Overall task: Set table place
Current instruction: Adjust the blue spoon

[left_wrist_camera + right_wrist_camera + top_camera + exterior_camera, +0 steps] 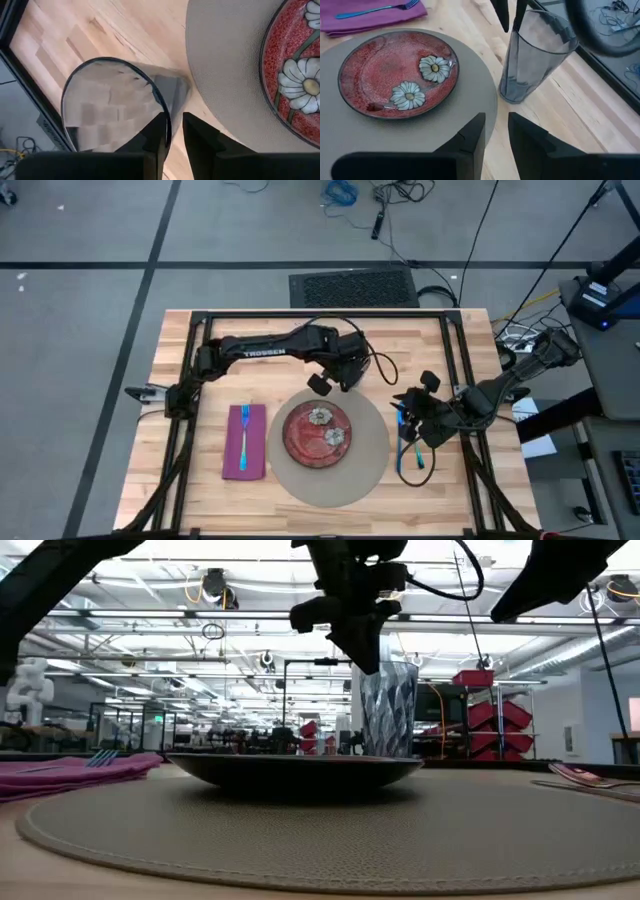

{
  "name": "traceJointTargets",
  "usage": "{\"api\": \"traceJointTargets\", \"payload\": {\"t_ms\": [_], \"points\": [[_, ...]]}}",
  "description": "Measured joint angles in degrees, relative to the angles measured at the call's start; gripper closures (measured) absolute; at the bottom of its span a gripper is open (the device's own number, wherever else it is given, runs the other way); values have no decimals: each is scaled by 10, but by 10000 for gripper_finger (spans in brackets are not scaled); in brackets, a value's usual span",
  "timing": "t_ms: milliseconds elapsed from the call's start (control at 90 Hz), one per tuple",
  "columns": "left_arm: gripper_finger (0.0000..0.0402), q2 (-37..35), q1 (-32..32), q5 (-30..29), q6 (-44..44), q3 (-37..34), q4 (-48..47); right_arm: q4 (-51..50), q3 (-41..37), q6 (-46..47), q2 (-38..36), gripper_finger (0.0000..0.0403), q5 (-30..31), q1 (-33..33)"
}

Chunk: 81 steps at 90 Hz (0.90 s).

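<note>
A clear ribbed glass (530, 55) stands upright on the pale wood table (270, 340), just off the far edge of the round beige mat (370, 470). My left gripper (174, 120) is above it, its fingers a little apart around the rim. A red plate (395, 75) painted with two daisies lies in the middle of the mat. To the mat's left, a blue fork (243, 430) rests on a purple napkin (245, 455). My right gripper (496, 120) hovers off the mat's right side, its fingers a little apart with nothing between them. My left gripper straddles the rim of the glass, on the side nearest the mat. One finger (155, 137) is inside the glass and the other outside, with the wall between them. The fingers point down from above. The glass is upright, its foot (516, 95) on the wood.
Blue cutlery (404, 442) lies on the wood right of the mat, under my right arm. Black rails (320, 315) frame the tabletop. Bare wood shows between the napkin and the left rail and along the far side.
</note>
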Motion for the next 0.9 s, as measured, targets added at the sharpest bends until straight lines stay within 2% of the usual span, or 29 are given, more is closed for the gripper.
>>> {"api": "traceJointTargets", "payload": {"t_ms": [644, 900], "points": [[351, -10, -5, -9, -7, 61, -13, 1, 0, 2, 0, 330, 0, 0], [351, -47, -11, -57, -27, 61, -40, 1, 1, -1, 0, 330, 0, 0]]}}
